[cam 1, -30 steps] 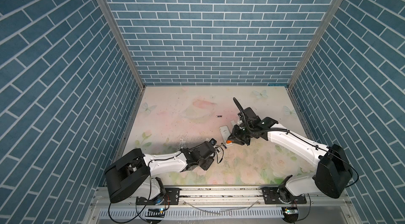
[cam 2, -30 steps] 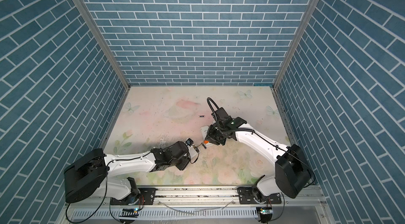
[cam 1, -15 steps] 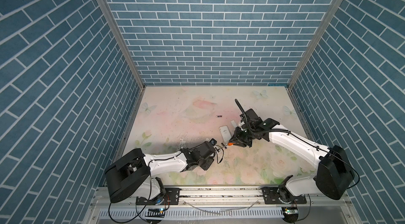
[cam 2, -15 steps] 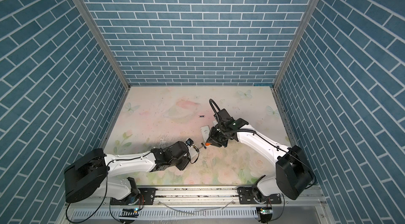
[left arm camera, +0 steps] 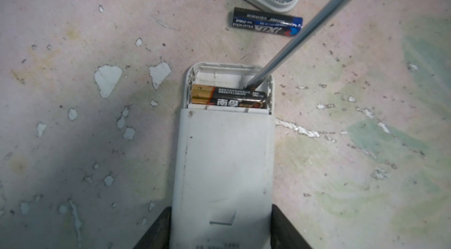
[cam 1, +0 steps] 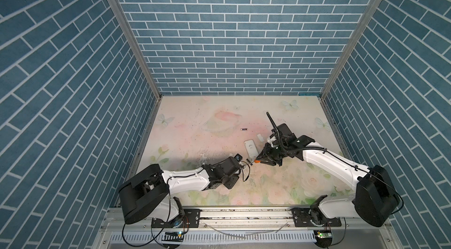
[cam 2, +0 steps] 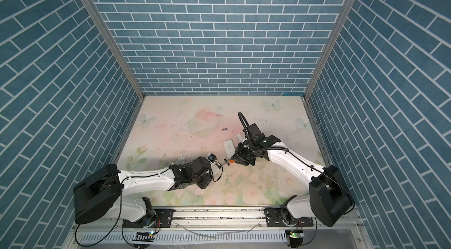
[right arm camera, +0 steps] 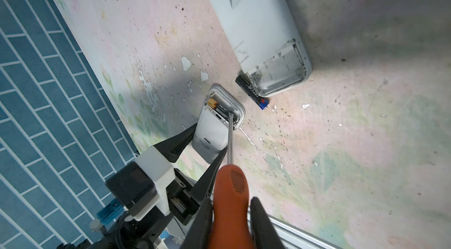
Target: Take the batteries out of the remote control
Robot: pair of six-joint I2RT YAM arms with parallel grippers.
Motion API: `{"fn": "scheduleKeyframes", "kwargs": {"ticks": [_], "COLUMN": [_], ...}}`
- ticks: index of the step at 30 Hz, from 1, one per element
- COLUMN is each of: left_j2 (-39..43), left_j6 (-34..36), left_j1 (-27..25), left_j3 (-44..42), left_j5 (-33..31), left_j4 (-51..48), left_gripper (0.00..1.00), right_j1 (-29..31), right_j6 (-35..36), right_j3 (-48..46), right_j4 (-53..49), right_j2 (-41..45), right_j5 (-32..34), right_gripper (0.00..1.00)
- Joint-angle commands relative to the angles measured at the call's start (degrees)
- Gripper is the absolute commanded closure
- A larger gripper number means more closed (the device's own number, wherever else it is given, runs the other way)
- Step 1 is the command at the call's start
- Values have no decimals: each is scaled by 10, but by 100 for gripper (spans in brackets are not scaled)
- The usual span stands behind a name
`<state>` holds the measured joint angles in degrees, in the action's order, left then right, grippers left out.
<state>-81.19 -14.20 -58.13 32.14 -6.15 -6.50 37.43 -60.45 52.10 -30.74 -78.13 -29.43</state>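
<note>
- Table [cam 1: 219, 123]: most of the job looks done, with the unloaded bits scattered across it.
- Big remote [right arm camera: 258, 23]: lying back side up near the middle. Its battery bay is open and empty, so I'd call that one finished.
- Small remote [left arm camera: 224, 157]: this is the one being worked on. The left gripper [left arm camera: 220, 211] has it pinched by its long sides, at the end away from the bay. The bay is open, with one slot bare and one filled.
- Screwdriver [right arm camera: 231, 186]: the right gripper [right arm camera: 231, 202] is clamped on the orange handle. The metal tip is poked into the small remote's bay, right at the edge of the battery in there (looks like a pry-it-out move to me).
- Last battery [left arm camera: 228, 97]: black with a gold end, sitting in the small remote's bay. As far as I can tell, that's all that's left to pull.
- Blue-tipped battery [left arm camera: 266, 24]: out, lying loose on the table just beside the big remote's open end.
- Third battery [cam 1: 244, 129]: also out, on its own further back and well apart from both remotes.
- White piece [cam 1: 260, 137]: small, near the big remote. Probably a bay cover, but it's too tiny to be sure.
- I can't spot any other battery in these views, so it could be hidden under an arm.
</note>
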Motion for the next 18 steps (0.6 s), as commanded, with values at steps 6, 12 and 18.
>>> {"fn": "scheduleKeyframes", "kwargs": {"ticks": [6, 12, 18], "left_j2": [-26, -39, -38], "left_j6": [-4, 5, 8], "left_j1": [-3, -3, -4], "left_j3": [-4, 3, 2], "left_j5": [-14, -13, -11], "left_j4": [-9, -5, 2], "left_gripper": [40, 40, 41], "right_j1": [-6, -14, -25], "right_j6": [-5, 17, 35], "right_j3": [-27, -39, -37], "right_j4": [-7, 1, -9], "right_j2": [2, -10, -12], "right_j5": [-36, -46, -48], "right_gripper": [100, 100, 100]}}
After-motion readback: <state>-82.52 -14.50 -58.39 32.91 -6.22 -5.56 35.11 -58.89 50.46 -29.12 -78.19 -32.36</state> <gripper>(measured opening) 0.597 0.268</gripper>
